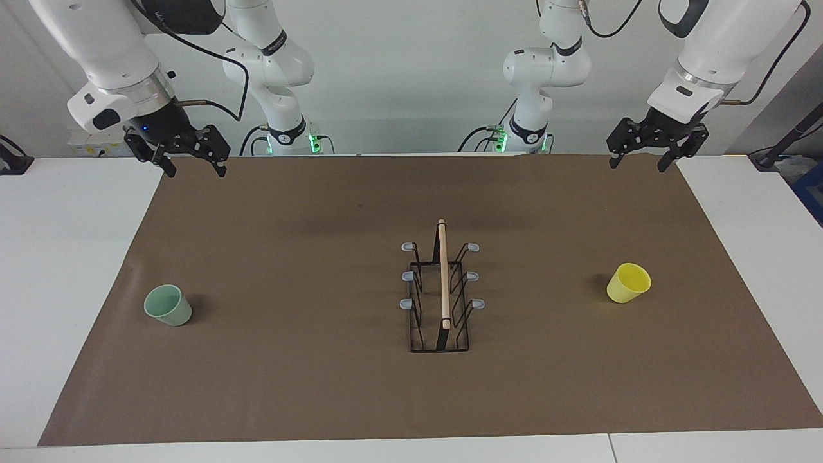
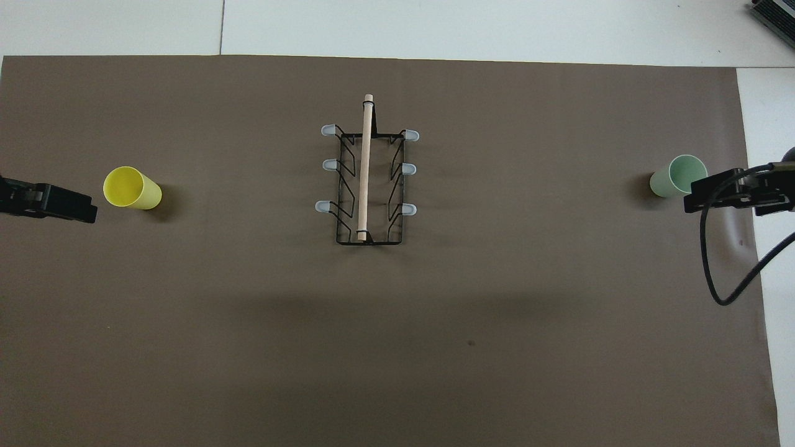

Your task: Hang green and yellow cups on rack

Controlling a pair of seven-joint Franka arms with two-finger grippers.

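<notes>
Risk sits mostly in the grasp, since nothing has been picked up yet. The rack (image 1: 440, 289) stands mid-mat with its wooden rod running toward and away from the robots, and all six grey-tipped prongs are bare. The yellow cup (image 1: 628, 282) stands upright well apart from the rack, toward the left arm's end of the table; the green cup (image 1: 168, 305) stands upright well apart from the rack toward the right arm's end. Both are about level with the rack's middle prongs.

The left gripper (image 1: 643, 159) hangs high over the mat near the yellow cup, fingers spread; the right gripper (image 1: 193, 165) hangs likewise near the green cup, fingers also apart. Both arms wait.

An upright, tapered cup (light plastic, by the look of it) will likely tip or skid if a finger nudges it before both close, and a pinch on the slanted wall could squeeze it out. At the rack, a cup carried at the wrong tilt may miss a prong tip, or a push against the narrow wire frame could shift or topple it.
</notes>
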